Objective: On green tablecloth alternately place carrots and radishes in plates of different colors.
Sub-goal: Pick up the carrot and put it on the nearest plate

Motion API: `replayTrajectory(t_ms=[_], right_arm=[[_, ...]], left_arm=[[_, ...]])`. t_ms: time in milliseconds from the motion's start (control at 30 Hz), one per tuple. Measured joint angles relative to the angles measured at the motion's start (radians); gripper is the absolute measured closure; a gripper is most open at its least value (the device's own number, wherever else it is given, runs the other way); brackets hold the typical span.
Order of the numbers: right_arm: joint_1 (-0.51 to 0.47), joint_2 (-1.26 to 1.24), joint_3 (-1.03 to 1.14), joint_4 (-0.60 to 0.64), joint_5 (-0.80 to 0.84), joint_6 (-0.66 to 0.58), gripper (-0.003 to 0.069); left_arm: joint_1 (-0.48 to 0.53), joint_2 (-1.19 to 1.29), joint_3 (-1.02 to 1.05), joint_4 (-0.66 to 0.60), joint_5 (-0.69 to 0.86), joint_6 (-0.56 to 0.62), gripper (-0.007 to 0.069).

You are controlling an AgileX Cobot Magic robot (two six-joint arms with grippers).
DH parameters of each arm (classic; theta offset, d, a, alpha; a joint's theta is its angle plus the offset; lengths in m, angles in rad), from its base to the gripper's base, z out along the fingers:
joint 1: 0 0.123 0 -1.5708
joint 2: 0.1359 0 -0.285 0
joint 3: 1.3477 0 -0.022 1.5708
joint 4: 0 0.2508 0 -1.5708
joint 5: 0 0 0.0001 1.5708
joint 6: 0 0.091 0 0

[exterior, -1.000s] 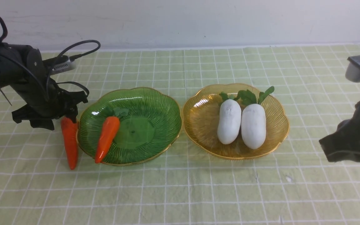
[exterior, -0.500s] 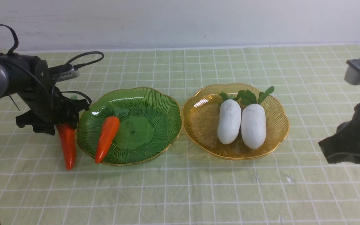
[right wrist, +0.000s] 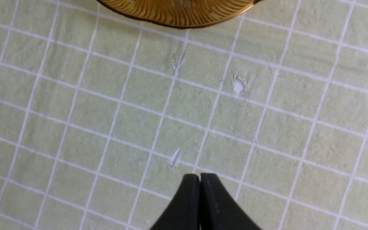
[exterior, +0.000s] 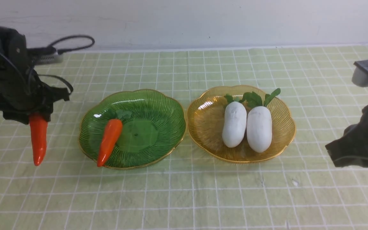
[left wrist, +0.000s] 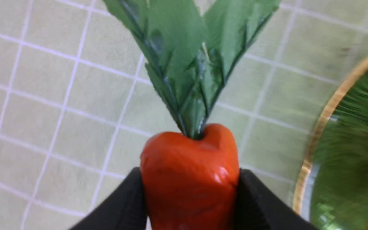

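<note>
The left gripper sits at the left edge of the front view, its two black fingers pinching the thick upper end of a carrot. In the left wrist view the orange shoulder bulges between the pads, and the dark green leaves fan toward the top of the frame. The carrot hangs nearly upright, tip down, left of the green plate and apart from its rim; whether the tip touches the green tablecloth cannot be told. A black cable loops above the arm in the upper left, against the pale wall.

The green plate lies left of centre in the front view. A second carrot rests in its left half, leaves toward the upper part of the plate and tip at the lower-left rim. Just to the right is the amber plate, the two rims close together. It holds the left radish and the right radish side by side, touching, with their leaves toward the top of the frame.

The right gripper has its fingers pressed together with nothing between them. In the right wrist view it is over bare cloth, with the amber plate's rim at the top of the frame; in the front view it sits at the right edge, apart from that plate.
</note>
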Motion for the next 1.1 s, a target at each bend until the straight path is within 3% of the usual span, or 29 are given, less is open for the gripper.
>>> replayTrajectory(t_ms=[267, 533, 733, 867, 1033, 1100], right_arm=[[0.000, 0.000, 0.000, 0.003, -0.041, 0.000, 0.0673], [0.000, -0.071, 0.002, -0.002, -0.004, 0.071, 0.0673], [0.000, -0.335, 0.062, -0.054, 0.042, 0.142, 0.0673], [0.000, -0.554, 0.159, -0.094, 0.039, 0.157, 0.0673], [0.000, -0.772, 0.315, -0.117, -0.071, 0.159, 0.0673], [0.000, -0.877, 0.435, -0.107, -0.250, 0.127, 0.0673]], left_arm=[[-0.143, -0.019, -0.001, -0.214, -0.008, 0.285, 0.0320], [-0.220, 0.051, 0.000, -0.241, -0.106, 0.313, 0.0300], [-0.221, 0.070, 0.000, -0.256, -0.107, 0.313, 0.0106], [-0.221, 0.070, 0.000, -0.257, -0.106, 0.313, 0.0052], [-0.221, 0.070, 0.000, -0.258, -0.090, 0.313, 0.0083], [-0.221, 0.070, 0.000, -0.258, -0.072, 0.313, 0.0146]])
